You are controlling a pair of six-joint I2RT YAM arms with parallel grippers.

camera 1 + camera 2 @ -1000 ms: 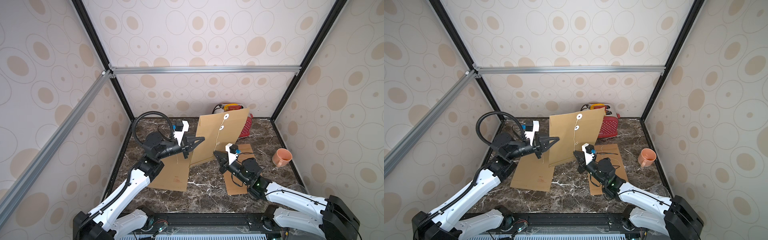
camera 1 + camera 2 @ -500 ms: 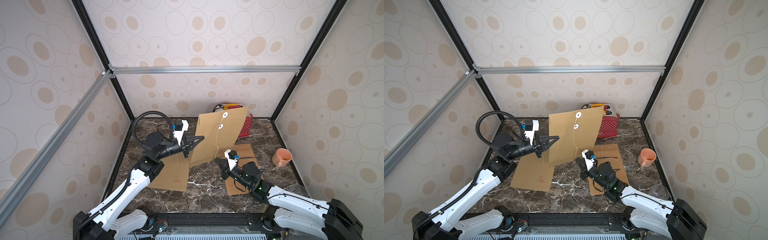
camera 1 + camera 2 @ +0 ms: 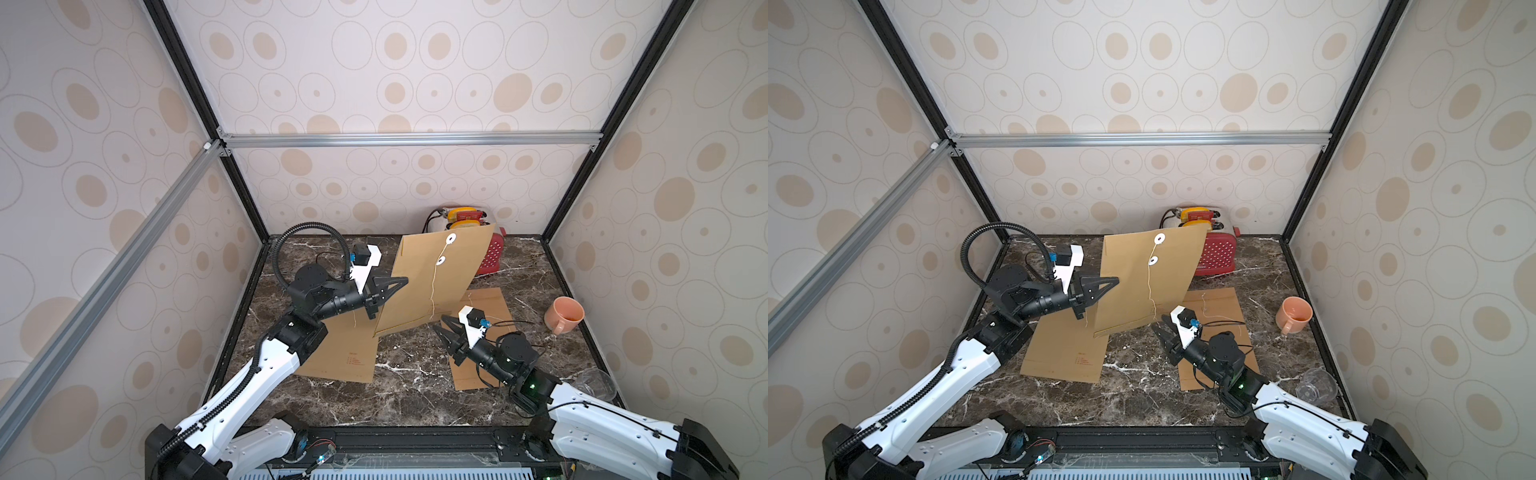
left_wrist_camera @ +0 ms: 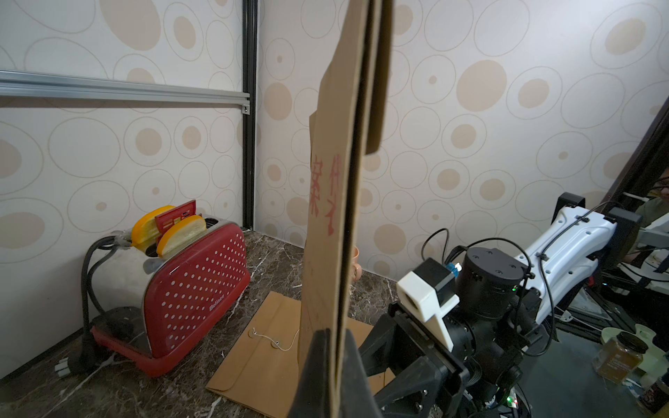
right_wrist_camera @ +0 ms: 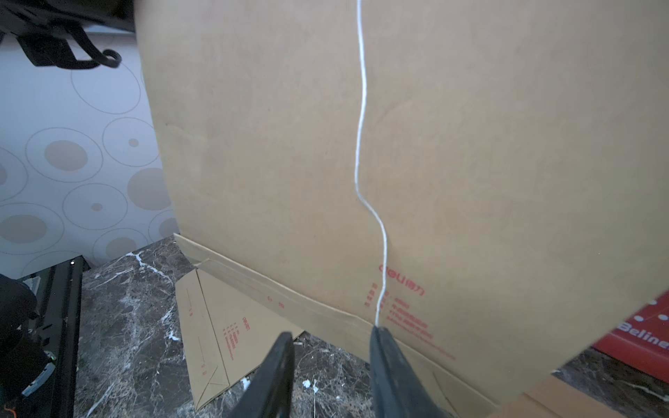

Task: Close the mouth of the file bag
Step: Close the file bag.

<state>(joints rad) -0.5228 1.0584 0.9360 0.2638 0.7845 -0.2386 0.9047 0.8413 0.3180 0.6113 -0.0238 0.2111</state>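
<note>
A brown paper file bag (image 3: 444,274) (image 3: 1142,286) stands upright over the marble table. My left gripper (image 3: 395,286) (image 4: 336,336) is shut on its side edge, a finger on each face. Two white discs (image 3: 451,239) sit on the flap and body. From them a white string (image 3: 432,291) (image 5: 360,144) hangs down the face. My right gripper (image 3: 439,323) (image 5: 331,334) is open at the bag's lower edge. The string's end reaches the tip of one of its fingers (image 5: 380,343); nothing lies between the jaws.
Two other file bags lie flat, one under the left arm (image 3: 345,353) and one under the right wrist (image 3: 486,303). A red toaster (image 3: 492,257) (image 4: 195,289) stands behind the bag. An orange mug (image 3: 565,314) and a clear cup (image 3: 594,384) sit at the right.
My right gripper was shut on the string and has now opened, drawing slightly back toward the front. The string has gone slack. The left gripper and the bag have sunk slightly.
</note>
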